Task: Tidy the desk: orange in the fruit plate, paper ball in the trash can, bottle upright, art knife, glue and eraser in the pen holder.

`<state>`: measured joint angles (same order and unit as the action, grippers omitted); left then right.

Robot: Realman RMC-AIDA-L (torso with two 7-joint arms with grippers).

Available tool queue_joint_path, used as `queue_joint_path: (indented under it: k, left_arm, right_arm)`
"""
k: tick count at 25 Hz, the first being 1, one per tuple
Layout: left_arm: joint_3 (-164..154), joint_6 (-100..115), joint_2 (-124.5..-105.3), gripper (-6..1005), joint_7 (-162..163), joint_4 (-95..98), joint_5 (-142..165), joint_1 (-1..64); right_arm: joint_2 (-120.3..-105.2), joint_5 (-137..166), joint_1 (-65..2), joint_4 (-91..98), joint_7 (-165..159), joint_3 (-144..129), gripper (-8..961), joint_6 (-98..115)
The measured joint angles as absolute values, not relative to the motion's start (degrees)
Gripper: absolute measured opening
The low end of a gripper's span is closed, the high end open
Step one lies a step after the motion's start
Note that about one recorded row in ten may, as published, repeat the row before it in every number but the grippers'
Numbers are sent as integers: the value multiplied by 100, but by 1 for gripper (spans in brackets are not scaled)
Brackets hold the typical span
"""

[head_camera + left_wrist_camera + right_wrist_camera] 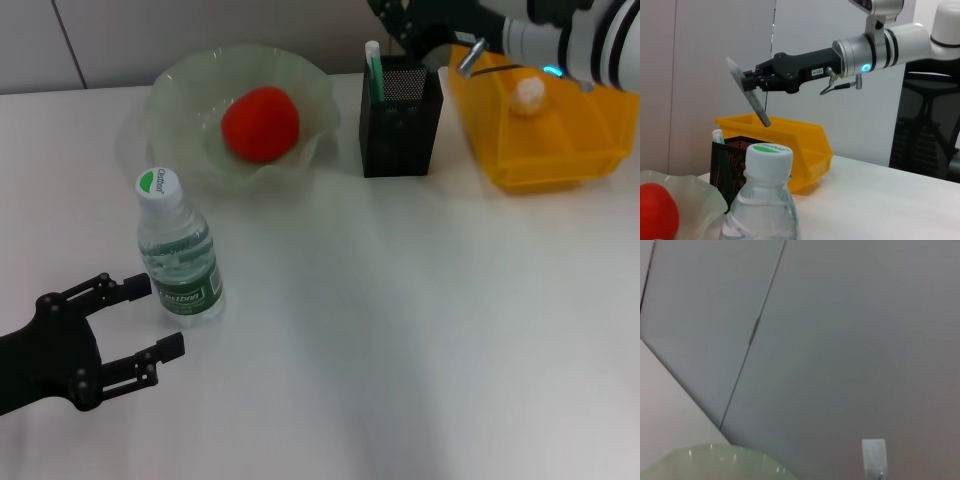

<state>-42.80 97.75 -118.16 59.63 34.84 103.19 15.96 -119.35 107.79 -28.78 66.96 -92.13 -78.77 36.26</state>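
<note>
The right gripper (747, 82) has its fingers pinched on a grey art knife (749, 94), which hangs tilted, its lower tip above the pen holder (400, 118) and in front of the trash can (545, 130). The right arm reaches in from the far right, over the can.

The left gripper (140, 320) sits low at the near left of the table (420, 330), its two fingers spread apart and holding nothing; its upper fingertip is just beside the bottle (178, 250).

The bottle stands upright, cap on, in front of the fruit plate (190, 90). The orange (260, 123) lies in the plate. A green-and-white stick (374, 70) stands up out of the pen holder, which is between the plate and the trash can. A paper ball (529, 93) lies in the can.
</note>
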Motion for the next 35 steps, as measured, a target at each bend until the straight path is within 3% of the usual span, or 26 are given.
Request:
queue_joint_path:
  k: [20, 28, 35]
  left_arm:
    - [-4272, 9754, -11830, 795, 6099, 3427, 10308, 1699]
    - [-4273, 9746, -11830, 795, 6100, 3418, 10309, 1691]
    - [-4278, 9803, -11829, 795, 6090, 3419, 10310, 1639]
  right_arm:
    - [-11931, 8131, -3024, 5102, -6321, -7664, 132, 3636]
    - [-11920, 7873, -3298, 4527, -6079, -7465, 225, 3678]
    - [-11921, 7846, -3049, 4794, -6206, -7178, 514, 4253]
